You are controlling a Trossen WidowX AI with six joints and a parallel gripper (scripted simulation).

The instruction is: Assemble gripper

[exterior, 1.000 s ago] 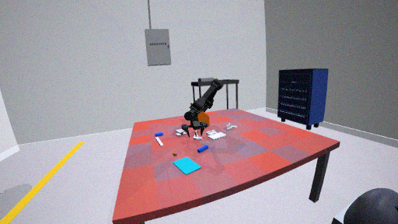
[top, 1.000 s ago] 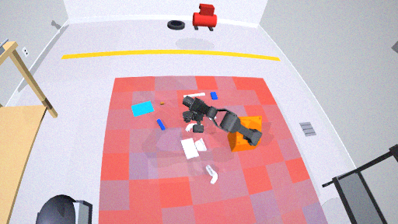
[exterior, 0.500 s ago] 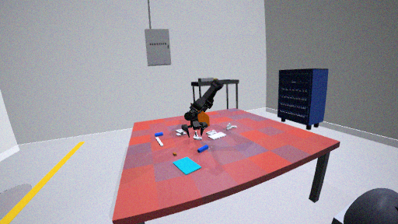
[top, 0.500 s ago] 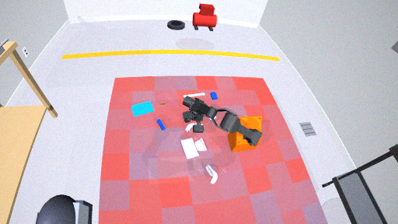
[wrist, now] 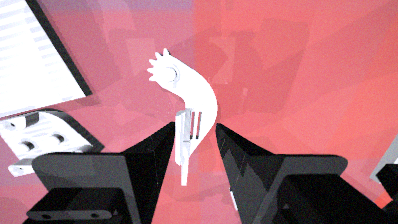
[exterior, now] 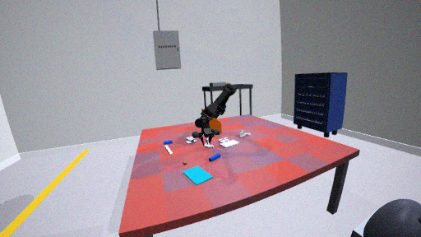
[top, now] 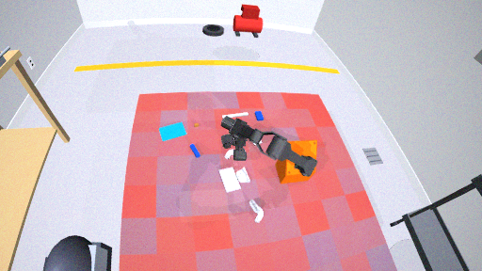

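The claw's fingertips (top: 232,148) (exterior: 207,143) stand part-way together, either side of a curved white jaw (top: 229,153) (exterior: 209,146) (wrist: 202,95) at the centre of the wrist frame; I can't tell if they pinch it. Its teeth point upper left. Farther out, a white plate (top: 230,180) (exterior: 229,143) (wrist: 35,60) fills the upper left, a holed white piece (top: 243,175) (exterior: 223,140) (wrist: 47,131) just below. In the top view, another white jaw (top: 258,215) (exterior: 245,133) lies lower centre, a cyan square (top: 172,131) (exterior: 197,174) left of centre.
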